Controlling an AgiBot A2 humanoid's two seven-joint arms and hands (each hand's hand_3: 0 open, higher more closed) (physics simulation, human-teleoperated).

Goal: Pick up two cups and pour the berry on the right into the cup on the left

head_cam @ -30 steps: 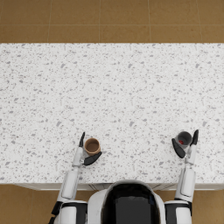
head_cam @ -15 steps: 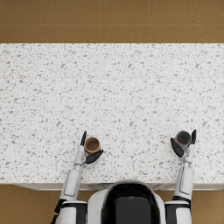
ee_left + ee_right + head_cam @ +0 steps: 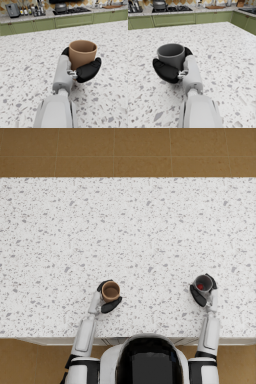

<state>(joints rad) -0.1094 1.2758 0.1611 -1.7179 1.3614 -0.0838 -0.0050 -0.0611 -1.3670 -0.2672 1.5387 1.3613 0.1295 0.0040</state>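
Left robot hand (image 3: pixel 106 298) at about seven o'clock in the head view, dark fingers wrapped round the brown cup (image 3: pixel 110 291), gripping it upright near the front edge of the speckled white surface (image 3: pixel 128 238). In the left wrist view, same brown cup (image 3: pixel 82 54) seen open-mouthed and upright, left robot hand (image 3: pixel 80 68) curled about its lower wall, one thick finger across the front, others behind; whether the cup base touches the surface cannot be told.

Right robot hand (image 3: pixel 204 292) at about four o'clock in the head view, closed round the grey cup (image 3: pixel 203 283), with a red berry (image 3: pixel 200 287) visible inside near the bottom. In the right wrist view, grey cup (image 3: pixel 171 55) upright, right robot hand (image 3: pixel 171 67) clasping it from both sides, berry hidden by the rim.

Cups well apart, brown at the left, grey at the right, both close to the near edge. Green cabinets (image 3: pixel 50 25) and a stove (image 3: pixel 170 9) far behind in the wrist views. Brown tiled floor (image 3: pixel 128 150) beyond the surface at twelve o'clock.
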